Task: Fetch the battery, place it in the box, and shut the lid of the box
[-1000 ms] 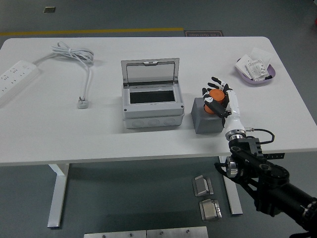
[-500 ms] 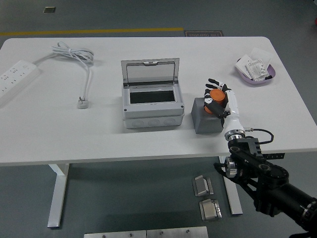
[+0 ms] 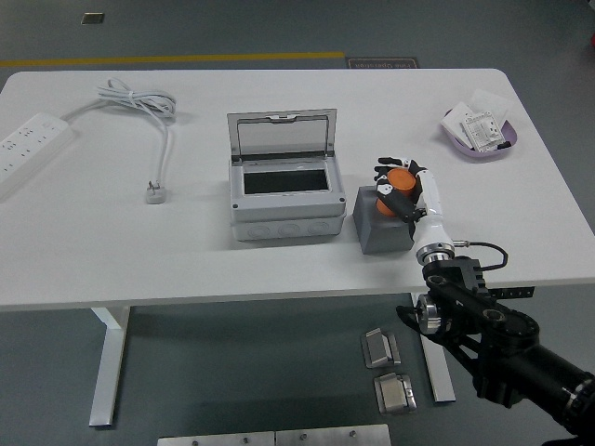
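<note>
The orange battery (image 3: 401,179) sits in the grasp of the right hand (image 3: 400,186), whose black-tipped fingers (image 3: 385,169) are curled around it, so that only part of its rounded orange body shows between them. Hand and battery are over the top of a dark grey block (image 3: 379,225) that stands on the white worktop (image 3: 279,269); whether the battery touches the block cannot be told from this view. The hand's white wrist runs down and to the right into the black arm (image 3: 493,339), which comes in from the picture's lower right corner, past the worktop's near edge. Just left of the block stands the grey box (image 3: 285,203), apart from it by a narrow gap, with its lid (image 3: 283,137) raised upright at the back and its dark inside open to view. The battery is outside the box, to its right. Further left on the worktop lie a white plug (image 3: 155,191) on its cable (image 3: 139,100) and, at the left edge, a white power strip (image 3: 30,146). Near the far right corner a purple dish (image 3: 465,146) holds small white packets (image 3: 480,126). On the floor below the near edge lie two small metal parts (image 3: 388,371).
</note>
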### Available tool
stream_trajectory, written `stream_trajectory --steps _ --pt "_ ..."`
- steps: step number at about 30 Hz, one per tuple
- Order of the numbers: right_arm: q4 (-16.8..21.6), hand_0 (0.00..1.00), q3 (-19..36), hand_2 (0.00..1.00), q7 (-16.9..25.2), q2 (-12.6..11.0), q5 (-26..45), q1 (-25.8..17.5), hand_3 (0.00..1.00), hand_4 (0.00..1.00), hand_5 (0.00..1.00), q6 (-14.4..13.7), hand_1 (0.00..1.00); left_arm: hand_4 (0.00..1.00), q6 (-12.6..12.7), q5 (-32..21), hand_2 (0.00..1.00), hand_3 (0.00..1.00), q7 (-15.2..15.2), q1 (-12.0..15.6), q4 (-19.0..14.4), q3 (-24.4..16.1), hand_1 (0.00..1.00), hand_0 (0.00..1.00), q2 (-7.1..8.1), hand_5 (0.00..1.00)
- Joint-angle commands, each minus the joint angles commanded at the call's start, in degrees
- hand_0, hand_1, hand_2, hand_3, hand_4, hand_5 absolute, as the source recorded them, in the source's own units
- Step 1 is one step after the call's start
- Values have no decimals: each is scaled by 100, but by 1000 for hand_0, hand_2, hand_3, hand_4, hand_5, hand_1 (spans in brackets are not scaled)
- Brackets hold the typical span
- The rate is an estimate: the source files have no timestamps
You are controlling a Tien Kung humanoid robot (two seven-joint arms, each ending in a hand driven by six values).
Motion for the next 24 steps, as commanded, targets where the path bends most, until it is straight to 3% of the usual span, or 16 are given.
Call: stream_trajectory --steps 1,6,7,12,13,24 --pt "3 421 5 356 -4 -1 0 3 332 36 2 -2 348 377 0 9 627 677 4 0 0 -3 720 656 1 2" --pt "-4 421 32 356 -4 -20 -2 21 332 36 2 -21 348 377 2 46 627 677 11 1 2 -14 720 656 5 2" --pt "-10 362 37 307 4 -28 1 29 260 2 2 -32 278 378 1 61 627 677 18 2 2 -20 720 656 5 2" --pt "-20 362 51 307 33 -83 1 83 260 2 2 -75 278 378 9 111 627 677 28 7 3 -36 720 656 8 2" --pt "-14 314 55 296 35 -99 -5 100 251 2 2 -83 209 377 12 118 627 676 30 8 3 -39 720 656 9 2" --pt "194 314 65 292 -43 -362 -181 467 250 2 2 -189 204 377 37 243 626 675 87 13 5 -116 720 657 23 2"
